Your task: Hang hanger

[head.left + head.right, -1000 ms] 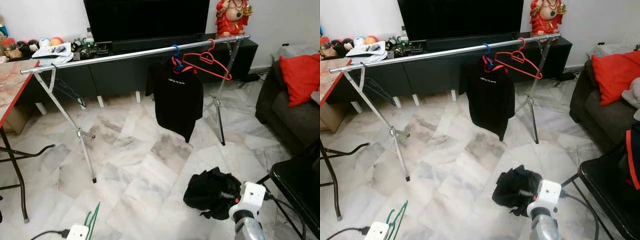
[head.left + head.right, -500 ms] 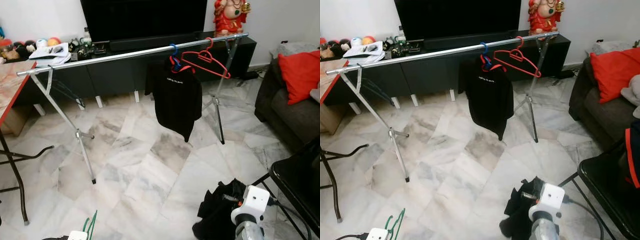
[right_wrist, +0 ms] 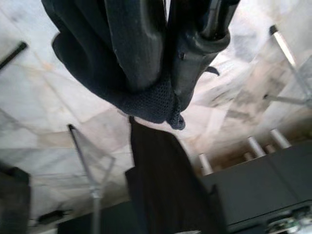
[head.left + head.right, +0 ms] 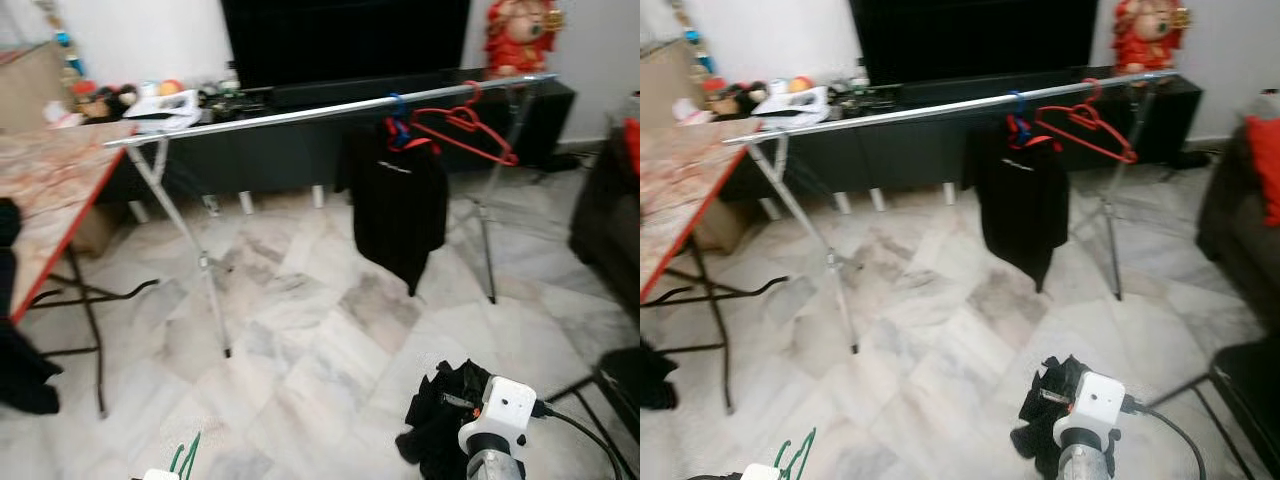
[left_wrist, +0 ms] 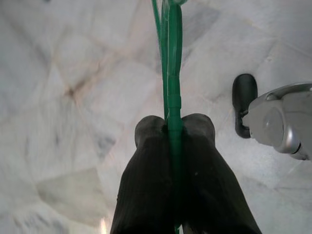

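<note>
A green hanger [image 5: 170, 73] is pinched between the two black fingers [image 5: 146, 170] of the left gripper [image 5: 173, 127], low above the marble floor [image 4: 300, 330]. A dark garment [image 3: 122, 83] is clamped between the fingers of the right gripper [image 3: 163, 83], also low over the floor. Farther off, a metal rail [image 4: 300, 115] is seen, with a black shirt [image 4: 400, 205] and a red hanger [image 4: 465, 130] hung near its right end.

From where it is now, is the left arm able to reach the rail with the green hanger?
Probably not yet: the left tool, gripping the green hanger, is low near the floor, and the rail stands well ahead.
</note>
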You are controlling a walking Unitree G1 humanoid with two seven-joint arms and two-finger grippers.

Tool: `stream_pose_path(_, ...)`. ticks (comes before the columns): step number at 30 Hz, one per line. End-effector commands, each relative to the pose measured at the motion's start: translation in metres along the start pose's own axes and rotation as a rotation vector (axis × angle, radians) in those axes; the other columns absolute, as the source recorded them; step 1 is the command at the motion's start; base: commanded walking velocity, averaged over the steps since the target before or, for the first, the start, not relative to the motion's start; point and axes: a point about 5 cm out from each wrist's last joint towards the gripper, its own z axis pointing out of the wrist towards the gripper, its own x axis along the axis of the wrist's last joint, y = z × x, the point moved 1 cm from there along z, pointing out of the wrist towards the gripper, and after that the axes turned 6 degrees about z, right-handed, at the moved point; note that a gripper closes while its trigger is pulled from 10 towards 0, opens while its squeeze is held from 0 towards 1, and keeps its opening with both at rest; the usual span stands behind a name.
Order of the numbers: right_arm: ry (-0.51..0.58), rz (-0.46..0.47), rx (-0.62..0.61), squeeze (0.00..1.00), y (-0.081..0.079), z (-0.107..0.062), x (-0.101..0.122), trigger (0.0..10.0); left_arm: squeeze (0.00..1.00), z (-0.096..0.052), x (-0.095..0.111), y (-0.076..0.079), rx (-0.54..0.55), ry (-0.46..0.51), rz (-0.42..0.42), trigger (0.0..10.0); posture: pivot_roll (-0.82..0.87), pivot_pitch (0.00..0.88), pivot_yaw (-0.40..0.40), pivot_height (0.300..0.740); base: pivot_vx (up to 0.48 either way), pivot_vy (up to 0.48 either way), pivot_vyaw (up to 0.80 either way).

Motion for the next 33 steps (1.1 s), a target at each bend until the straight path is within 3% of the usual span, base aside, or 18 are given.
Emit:
stream_pose_path(1, 0.031, -0.015, 0.023, 0.00, -0.005, 0.002, 0.007, 10.0, 0.00, -0.001, -0.005, -0.003, 0.011, -0.024, -0.006, 10.0, -0.04, 0.023, 0.106, 0.740, 0.000, 0.000, 0.80)
stream_pose_path(10, 0.042, -0.086, 0.044, 0.00, 0.000, 0.008, 0.016, 10.0, 0.00, 0.000, -0.004, 0.004, -0.003, -0.025, -0.001, 10.0, -0.04, 0.031, 0.055, 0.740, 0.000, 0.000, 0.77)
stream_pose_path(23, 0.019, -0.121, 0.034, 0.00, 0.010, 0.015, 0.023, 10.0, 0.00, -0.001, -0.015, 0.018, 0.006, -0.059, -0.036, 10.0, -0.04, 0.043, -0.016, 0.740, 0.000, 0.000, 0.00)
stream_pose_path(33, 0.030, -0.127, 0.036, 0.00, 0.008, 0.019, 0.029, 10.0, 0.00, 0.003, 0.000, 0.032, -0.012, -0.050, -0.044, 10.0, -0.05, 0.067, 0.003, 0.740, 0.000, 0.066, 0.00)
